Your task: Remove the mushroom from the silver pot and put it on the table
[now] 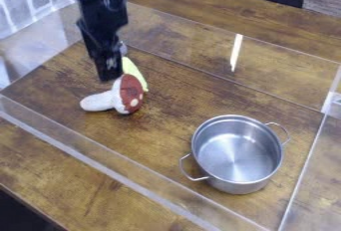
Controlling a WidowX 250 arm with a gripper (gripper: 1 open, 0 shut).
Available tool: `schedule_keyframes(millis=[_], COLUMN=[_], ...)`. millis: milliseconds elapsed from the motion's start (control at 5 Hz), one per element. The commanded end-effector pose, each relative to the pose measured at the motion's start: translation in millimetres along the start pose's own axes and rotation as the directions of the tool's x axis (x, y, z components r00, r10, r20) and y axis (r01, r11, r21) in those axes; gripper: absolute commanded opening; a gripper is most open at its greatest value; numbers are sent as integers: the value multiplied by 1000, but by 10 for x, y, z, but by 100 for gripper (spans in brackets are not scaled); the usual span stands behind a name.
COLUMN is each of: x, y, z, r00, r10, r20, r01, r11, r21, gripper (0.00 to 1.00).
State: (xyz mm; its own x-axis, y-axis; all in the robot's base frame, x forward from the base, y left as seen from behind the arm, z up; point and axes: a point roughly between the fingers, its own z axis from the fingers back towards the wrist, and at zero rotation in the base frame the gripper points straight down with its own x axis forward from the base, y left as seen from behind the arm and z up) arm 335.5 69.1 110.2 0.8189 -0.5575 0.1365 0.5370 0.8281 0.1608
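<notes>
Camera view: the arm's top is cropped; open end effector (pixel 110 69) partly hides the mushroom (pixel 118 98).

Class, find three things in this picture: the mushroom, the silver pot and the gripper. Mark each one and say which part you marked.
mushroom (pixel 130 97): camera view, on the reddish-brown cap.
silver pot (pixel 240 155): camera view, on the bare inside bottom.
gripper (pixel 110 73): camera view, between the fingertips, above the mushroom.
</notes>
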Motion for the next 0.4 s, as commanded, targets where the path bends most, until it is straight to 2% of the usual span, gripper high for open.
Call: schedule_keyframes(millis=[0,200], x=[214,170], y=[-72,-73], z=[415,325], r00=[997,995], r10=[18,0], r20=[78,98], r01=[-23,-6], r11=[997,998], r21=[69,59], gripper=[100,100])
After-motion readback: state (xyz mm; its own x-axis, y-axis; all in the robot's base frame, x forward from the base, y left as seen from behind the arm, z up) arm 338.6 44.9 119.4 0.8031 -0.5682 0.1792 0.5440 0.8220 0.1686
